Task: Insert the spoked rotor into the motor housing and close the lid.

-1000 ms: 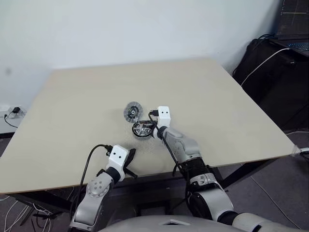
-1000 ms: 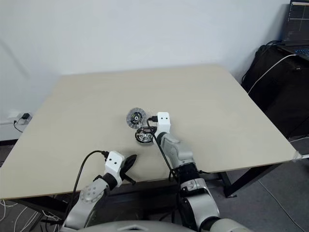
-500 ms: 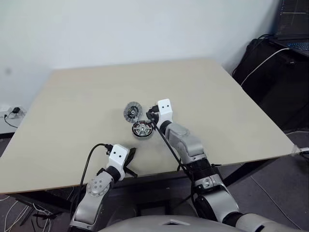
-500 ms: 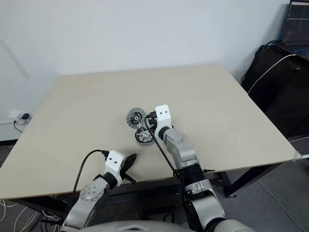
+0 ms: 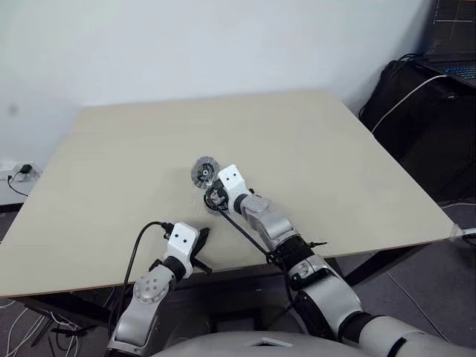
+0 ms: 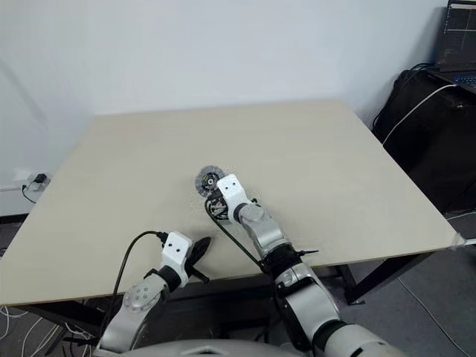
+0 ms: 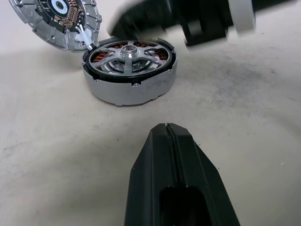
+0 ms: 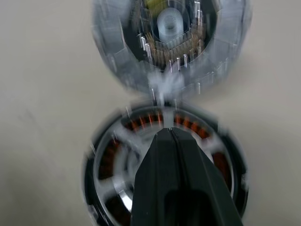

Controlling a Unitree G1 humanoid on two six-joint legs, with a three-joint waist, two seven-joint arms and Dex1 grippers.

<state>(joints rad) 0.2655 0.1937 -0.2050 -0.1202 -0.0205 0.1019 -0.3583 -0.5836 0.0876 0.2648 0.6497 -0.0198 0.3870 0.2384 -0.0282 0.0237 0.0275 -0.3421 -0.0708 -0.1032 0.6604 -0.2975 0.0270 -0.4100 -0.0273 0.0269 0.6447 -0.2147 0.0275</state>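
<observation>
Spoked rotor point(image 7: 128, 55) already sits in the motor housing point(image 7: 129, 87), mid-surface and nearer the front edge; the lid point(image 7: 59, 21) lies open, touching the housing's far rim.

Right end effector point(image 8: 168, 136), fingers pressed together and pinching nothing, hovers over the rotor; I'd worry it nudges the housing sideways or jams the spokes rather than catching the lid, and a skewed lid may not seat. Left end effector point(image 7: 165, 128), also pressed together and empty, waits near the front edge. No brand, label or writing is legible on any part.
</observation>
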